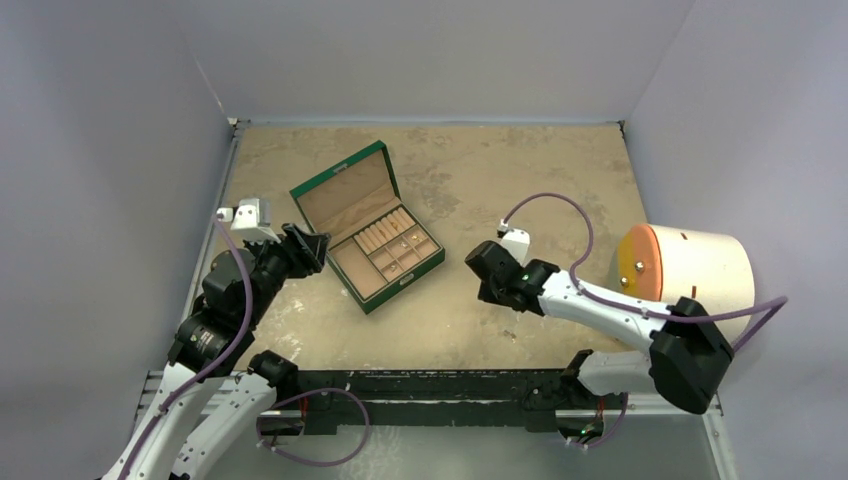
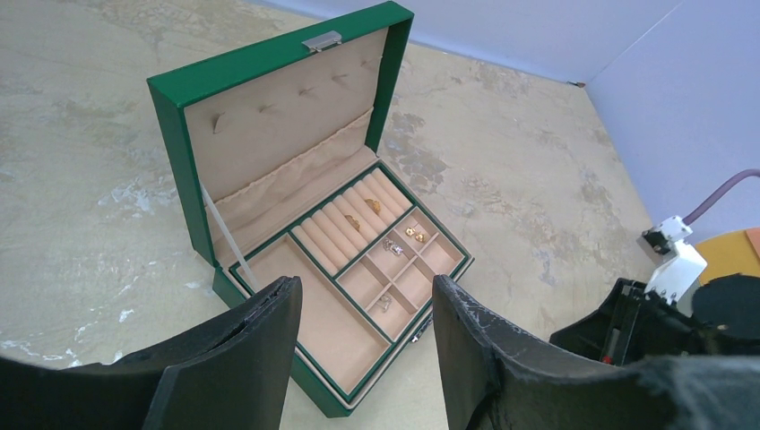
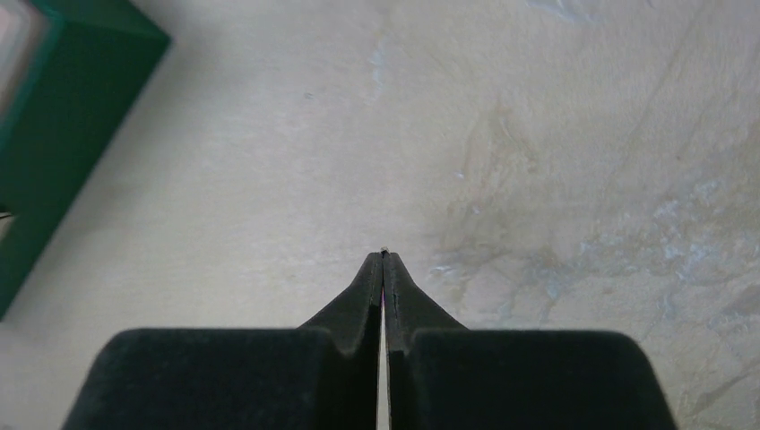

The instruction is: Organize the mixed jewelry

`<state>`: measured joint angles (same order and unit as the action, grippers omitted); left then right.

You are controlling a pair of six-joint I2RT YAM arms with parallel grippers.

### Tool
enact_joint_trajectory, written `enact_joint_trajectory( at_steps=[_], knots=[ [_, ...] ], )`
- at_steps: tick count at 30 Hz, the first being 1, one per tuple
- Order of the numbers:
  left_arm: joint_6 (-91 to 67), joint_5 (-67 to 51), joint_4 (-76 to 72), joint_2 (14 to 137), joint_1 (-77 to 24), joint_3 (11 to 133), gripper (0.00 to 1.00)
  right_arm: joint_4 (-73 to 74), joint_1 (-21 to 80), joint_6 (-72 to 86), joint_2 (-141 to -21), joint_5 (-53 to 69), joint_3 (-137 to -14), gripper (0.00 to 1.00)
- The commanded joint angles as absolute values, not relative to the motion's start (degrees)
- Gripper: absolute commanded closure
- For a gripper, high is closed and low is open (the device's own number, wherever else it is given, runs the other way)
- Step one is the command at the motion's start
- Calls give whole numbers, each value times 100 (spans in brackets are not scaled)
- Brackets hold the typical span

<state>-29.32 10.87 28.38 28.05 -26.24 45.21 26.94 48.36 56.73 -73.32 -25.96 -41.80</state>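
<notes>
The green box (image 1: pixel 345 175) stands open with its tan compartment tray (image 2: pixel 333 315). In the tray lie gold rings (image 2: pixel 352 221) on the ring rolls, gold studs (image 2: pixel 414 235), a silver piece (image 2: pixel 392 246) beside them and another silver piece (image 2: pixel 384 303) in a nearer cell. My left gripper (image 2: pixel 366 309) is open and empty, just short of the box's near left corner. My right gripper (image 3: pixel 384 260) is shut on a tiny silver piece (image 3: pixel 384 253) that peeks out at its tips, above bare table to the right of the box. A tiny piece (image 1: pixel 514 333) lies on the table below it.
A white cylinder with an orange face (image 1: pixel 690 275) stands at the right edge, next to the right arm. Grey walls close the table at the back and sides. The box's raised lid (image 2: pixel 269 107) leans to the far left.
</notes>
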Motion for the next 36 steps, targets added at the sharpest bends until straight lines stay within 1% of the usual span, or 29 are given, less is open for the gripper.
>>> enact_joint_trajectory(
  at_steps=[1,7,13,21,31,36],
  knots=[
    [-2865,1063,2646,2745,-2575,4540,45,2180,4816,4804,-7018,-2532,-4625,100],
    [-2865,1081,2655,2724,-2575,4549,45,1135,4816,3725,-7098,-1916,-5083,100],
    [-2865,1111,2666,2707,-2575,4550,45,611,4825,3209,-7735,-1191,-5765,100],
    [-2865,1134,2677,2682,-2575,4553,45,107,4963,3076,-8782,-411,-6524,100],
    [-2865,1144,2681,2625,-2575,4559,45,-151,5245,3120,-9728,-96,-6964,100],
    [-2865,1148,2681,2610,-2575,4561,45,-150,5313,3146,-9969,-66,-6996,100]
  ],
)
